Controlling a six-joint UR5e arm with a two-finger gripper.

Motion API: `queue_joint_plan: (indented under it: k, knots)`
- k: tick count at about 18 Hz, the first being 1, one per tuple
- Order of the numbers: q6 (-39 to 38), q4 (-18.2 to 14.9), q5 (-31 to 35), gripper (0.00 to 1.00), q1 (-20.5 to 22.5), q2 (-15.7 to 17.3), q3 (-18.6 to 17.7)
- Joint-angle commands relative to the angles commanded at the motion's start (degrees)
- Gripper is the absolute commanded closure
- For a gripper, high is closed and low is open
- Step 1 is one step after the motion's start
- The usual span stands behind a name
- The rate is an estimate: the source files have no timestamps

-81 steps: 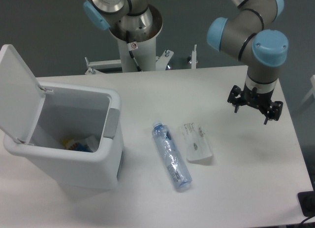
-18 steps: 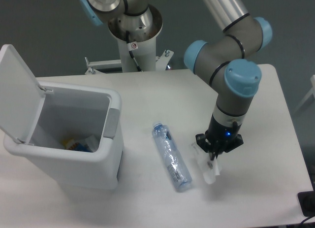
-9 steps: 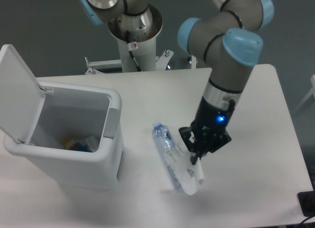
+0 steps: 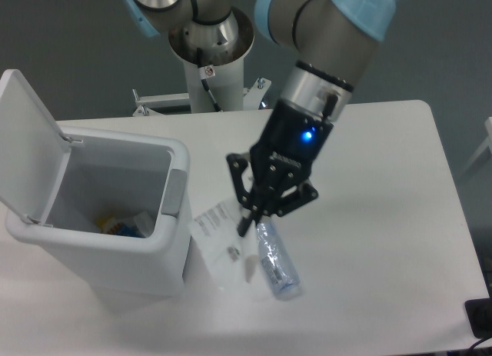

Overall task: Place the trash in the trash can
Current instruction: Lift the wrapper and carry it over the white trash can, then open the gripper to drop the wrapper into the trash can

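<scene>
Pincer (image 4: 247,217) above the middle of the table (image 4: 400,241), pressed together on the upper right edge of the wrapper (image 4: 221,244). Wrapper whitish, flat, printed, hanging tilted below and to the left of the fingertips, lifted off the table, a soft shadow under it. Lower left part of the wrapper just beside the right wall of the trash can (image 4: 115,256); touching or apart, cannot tell. Wrapper outside the can, about as high as its rim or higher.

Bottle (image 4: 275,257) lying flat on the table near the front edge, clear and crushed, bluish label showing, upper end hidden behind the pincer's black fingers. Just to the right of the hanging wrapper, apparently not touching it.

Trash can standing at the left side of the table, white, rectangular with rounded corners. Lid (image 4: 27,137) swung up and leaning back at the far left, mouth open. Grey tab (image 4: 175,192) on the right rim, facing the pincer. A few scraps (image 4: 127,224), yellow, blue and white, at the bottom inside.

Arm (image 4: 323,33) reaching down from the top of the view, grey with light blue caps, a small blue light (image 4: 307,135) glowing on the wrist. Arm's base column (image 4: 207,60) behind the far edge of the table.
</scene>
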Motion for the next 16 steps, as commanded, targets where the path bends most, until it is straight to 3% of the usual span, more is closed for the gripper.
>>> queue_joint_plan:
  k: [5,8,9,11,13,16]
  knots:
    - [1.2,0.7,0.1,1.0,-3.2,4.1,-6.0]
    - [1.8,2.7,0.4,0.97,-4.7,4.4,-7.6]
    - [1.8,3.4,0.4,0.91,-5.4,4.2,-8.2]
    - [3.2,4.0,0.4,0.44,-5.7,4.6,-9.3]
    - [5.5,4.0,0.5,0.18,-5.7,4.7,-10.5]
    - [6.6,4.0,0.7,0.12,-5.7,5.2,-11.5]
